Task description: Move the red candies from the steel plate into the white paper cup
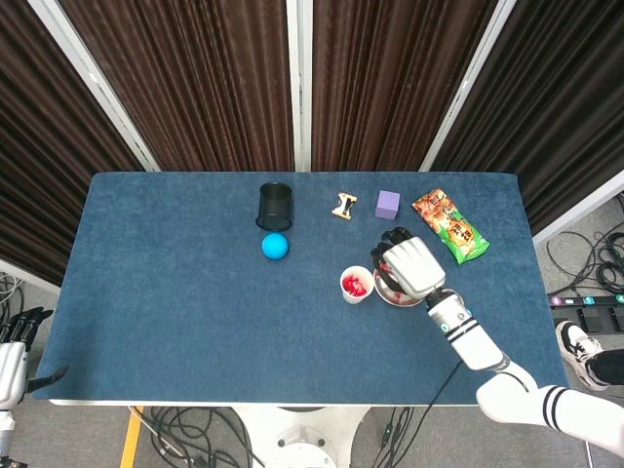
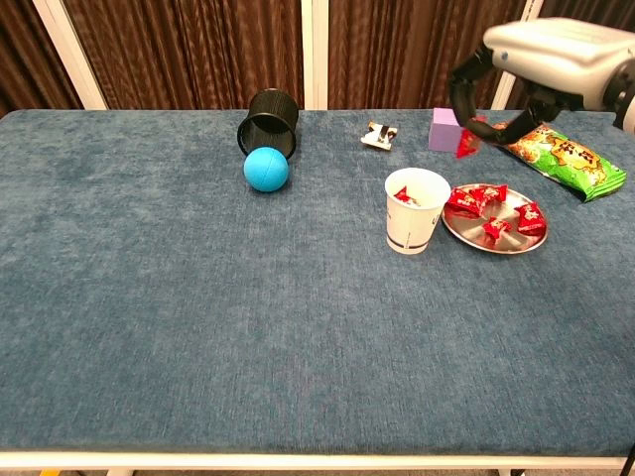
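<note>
Right hand (image 1: 410, 265) hides most of steel plate (image 1: 382, 292) in head view
</note>
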